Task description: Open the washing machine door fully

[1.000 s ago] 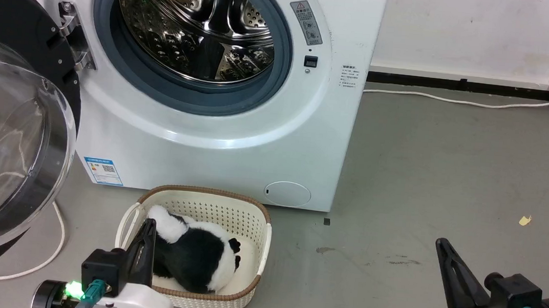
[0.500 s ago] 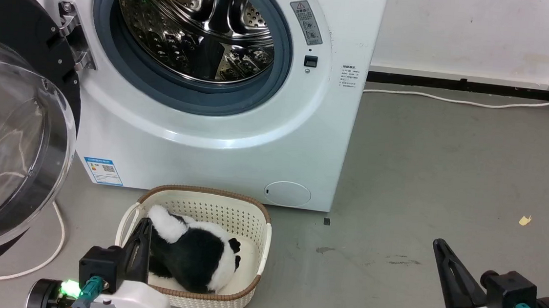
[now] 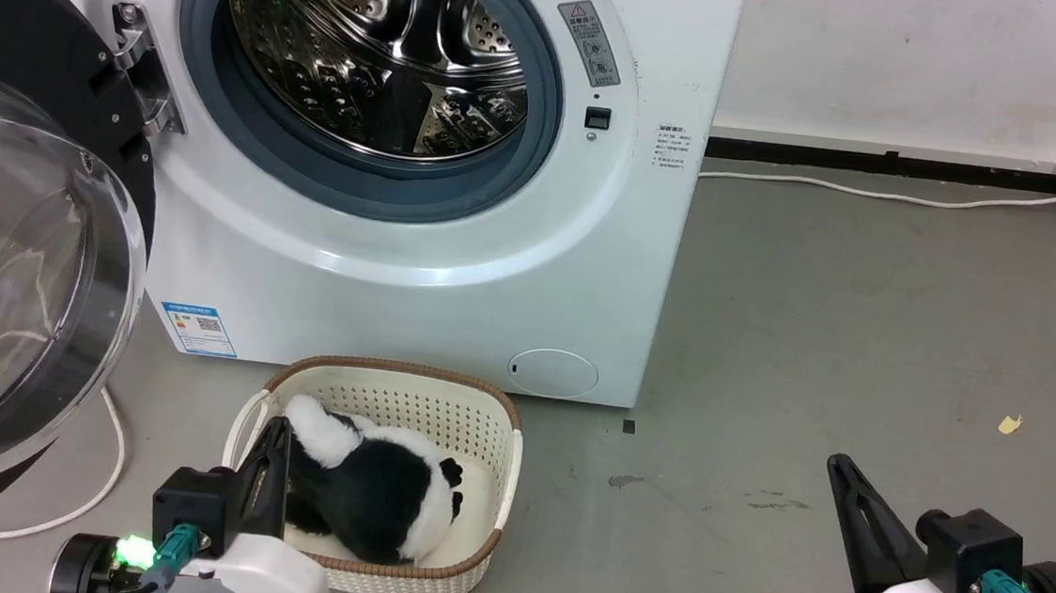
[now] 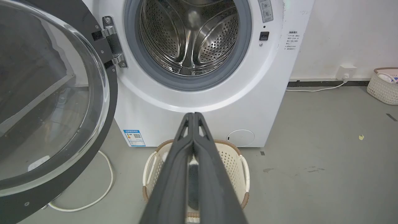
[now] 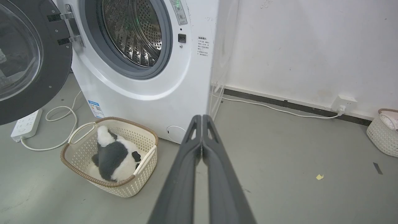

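The washing machine door (image 3: 11,275) stands swung wide to the left, its glossy black rim and bulging clear glass bowl facing me, held by a metal hinge (image 3: 145,68). It also fills the left of the left wrist view, door (image 4: 46,102), and the upper left of the right wrist view, door (image 5: 28,59). The steel drum (image 3: 378,49) lies exposed inside its grey rubber ring. My left gripper (image 3: 277,432) is shut and empty at the lower left, over the basket's near side, well clear of the door. My right gripper (image 3: 840,467) is shut and empty at the lower right above bare floor.
A cream basket (image 3: 490,425) with a black-and-white plush toy (image 3: 371,492) sits on the floor before the machine. A white cable (image 3: 109,471) loops under the door; a power strip (image 5: 26,124) lies beside it. Another basket (image 5: 384,133) stands by the wall at the right.
Both grippers have barely moved, shifting slightly left in the head view. The door has not moved.
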Tool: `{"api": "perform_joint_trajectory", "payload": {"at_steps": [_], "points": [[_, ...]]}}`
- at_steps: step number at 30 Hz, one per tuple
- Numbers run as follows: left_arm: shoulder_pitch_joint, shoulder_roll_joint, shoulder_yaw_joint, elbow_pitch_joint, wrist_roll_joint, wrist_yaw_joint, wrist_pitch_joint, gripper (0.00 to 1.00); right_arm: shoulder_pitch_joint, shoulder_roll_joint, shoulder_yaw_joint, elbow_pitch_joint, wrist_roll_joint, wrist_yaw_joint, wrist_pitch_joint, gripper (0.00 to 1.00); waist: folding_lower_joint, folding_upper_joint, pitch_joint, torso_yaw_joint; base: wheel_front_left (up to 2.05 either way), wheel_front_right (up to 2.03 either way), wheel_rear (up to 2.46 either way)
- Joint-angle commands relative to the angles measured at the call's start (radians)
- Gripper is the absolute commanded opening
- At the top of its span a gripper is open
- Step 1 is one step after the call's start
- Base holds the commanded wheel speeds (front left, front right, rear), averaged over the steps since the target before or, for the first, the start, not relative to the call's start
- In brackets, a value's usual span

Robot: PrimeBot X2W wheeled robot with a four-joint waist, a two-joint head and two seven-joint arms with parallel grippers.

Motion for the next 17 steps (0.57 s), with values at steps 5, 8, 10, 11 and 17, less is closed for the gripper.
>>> {"api": "perform_joint_trajectory", "payload": {"at_steps": [5,8,10,11,17], "points": [[-0.016,-0.001,0.006,-0.005,0.01,-0.006,0.004,0.0,-0.012,0.005,0.001,0.002,-0.008,0.001,0.002,0.0,0.0,0.0,0.0,0.0,0.0,0.0,0.0],[-0.016,-0.001,0.006,-0.005,0.01,-0.006,0.004,0.0,-0.012,0.005,0.001,0.002,-0.008,0.001,0.002,0.0,0.0,0.0,0.0,0.0,0.0,0.0,0.0],[-0.016,-0.001,0.006,-0.005,0.01,-0.006,0.004,0.0,-0.012,0.005,0.001,0.002,-0.008,0.001,0.002,0.0,0.0,0.0,0.0,0.0,0.0,0.0,0.0],[-0.016,-0.001,0.006,-0.005,0.01,-0.006,0.004,0.0,-0.012,0.005,0.001,0.002,-0.008,0.001,0.002,0.0,0.0,0.0,0.0,0.0,0.0,0.0,0.0],[-0.016,-0.001,0.006,-0.005,0.01,-0.006,0.004,0.0,-0.012,0.005,0.001,0.002,-0.008,0.001,0.002,0.0,0.0,0.0,0.0,0.0,0.0,0.0,0.0]]}}
